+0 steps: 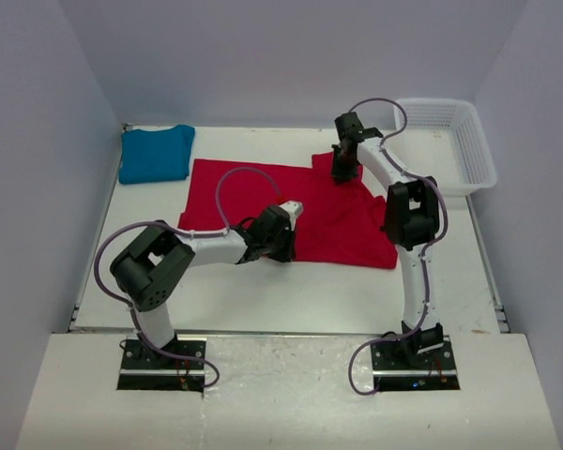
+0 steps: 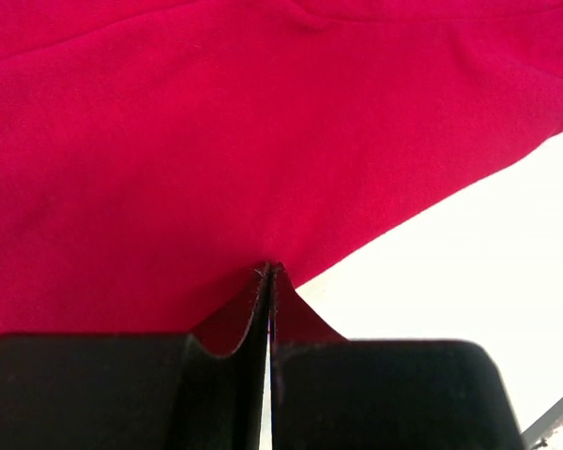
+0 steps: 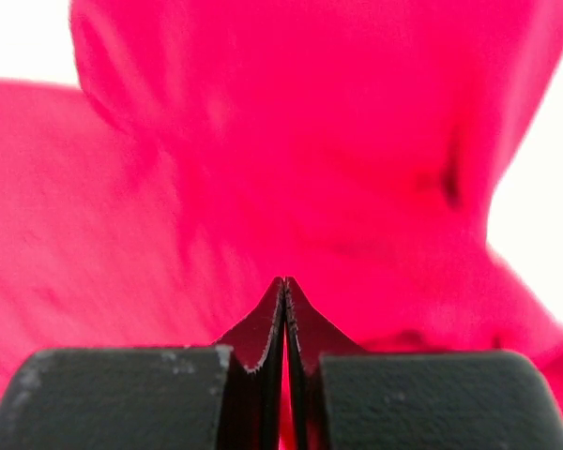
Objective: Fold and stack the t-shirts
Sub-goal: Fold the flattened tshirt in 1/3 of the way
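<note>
Red t-shirt [image 1: 342,230] lies spread across the middle of the bench [image 1: 291,300], soft and rumpled. The teal t-shirt [image 1: 156,155] sits at the far left corner, folded into a neat rectangle. Left jaws are shut and empty at the red hem. Right jaws are clamped on red cloth, and their wrist view shows it humped in folds.

White arms [image 1: 211,246] with black joints, lilac cables [image 1: 217,192], black left pincer [image 2: 270,272] and right pincer [image 3: 284,281].

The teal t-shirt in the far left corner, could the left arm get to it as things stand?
Probably yes, at once. The left gripper is empty at the red t-shirt's near edge, so it has nothing to let go of first. Nothing stands in the way between it and the teal t-shirt.
</note>
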You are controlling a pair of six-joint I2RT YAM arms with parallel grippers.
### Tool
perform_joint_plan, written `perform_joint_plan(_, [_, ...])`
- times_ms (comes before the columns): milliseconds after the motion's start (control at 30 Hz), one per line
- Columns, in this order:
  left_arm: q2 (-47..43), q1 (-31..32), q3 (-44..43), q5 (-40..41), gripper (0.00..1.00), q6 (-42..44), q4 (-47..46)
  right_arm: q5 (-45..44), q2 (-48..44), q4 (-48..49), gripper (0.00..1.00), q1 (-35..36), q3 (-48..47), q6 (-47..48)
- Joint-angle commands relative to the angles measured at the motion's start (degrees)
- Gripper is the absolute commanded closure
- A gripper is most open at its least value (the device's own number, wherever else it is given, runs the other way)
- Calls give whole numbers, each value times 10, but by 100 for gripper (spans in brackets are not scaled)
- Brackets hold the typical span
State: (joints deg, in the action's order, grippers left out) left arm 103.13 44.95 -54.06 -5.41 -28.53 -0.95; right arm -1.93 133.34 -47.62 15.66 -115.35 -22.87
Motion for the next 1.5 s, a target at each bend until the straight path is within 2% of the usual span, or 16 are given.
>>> perform_joint_plan(0, [-14, 12, 34, 25, 100, -6, 35, -5, 15, -42, 100, -4, -87, 18])
perform_joint_plan(67, [-26, 16, 35, 43, 100, -6, 42, -9, -27, -15, 100, -3, -68, 20])
perform_joint_plan(167, [-38, 38, 16, 114, 100, 2, 84, -28, -121, 37, 100, -1, 25, 12])
perform_joint_plan(300, [-36, 63, -57, 182, 100, 21, 143, -42, -232, 61, 100, 0, 166, 8])
perform_joint_plan(433, [-39, 78, -108, 205, 99, 27, 170, -54, -342, 85, 98, 0, 293, -3])
perform_joint_plan(500, [-41, 81, -135, 197, 96, 30, 169, -55, -403, 96, 78, 1, 355, -14])
perform_joint_plan(567, [-38, 84, -156, 172, 93, 33, 169, -50, -434, 103, 54, 6, 387, -12])
perform_joint_plan(600, [-35, 84, -176, 161, 89, 34, 169, -54, -446, 99, 44, 7, 408, -15])
perform_joint_plan(633, [-26, 84, -187, 151, 87, 34, 169, -57, -465, 96, 46, 9, 419, -16])
perform_joint_plan(700, [-14, 85, -211, 120, 84, 33, 160, -55, -478, 98, 60, 11, 451, -19])
perform_joint_plan(733, [-4, 84, -216, 111, 85, 32, 157, -53, -487, 102, 100, 11, 463, -20])
perform_joint_plan(767, [1, 84, -220, 100, 89, 30, 147, -53, -491, 106, 100, 12, 474, -25])
perform_joint_plan(800, [12, 85, -227, 82, 100, 29, 142, -43, -494, 115, 100, 12, 501, -23])
perform_joint_plan(967, [44, 84, -243, 57, 100, 27, 120, -54, -489, 116, 100, 16, 540, -29])
perform_joint_plan(1200, [90, 62, -252, 65, 100, 17, 124, -18, -484, 154, 100, 31, 596, -39])
perform_joint_plan(1467, [72, 26, -210, 46, 100, 18, 118, -10, -438, 126, 100, 53, 591, -54])
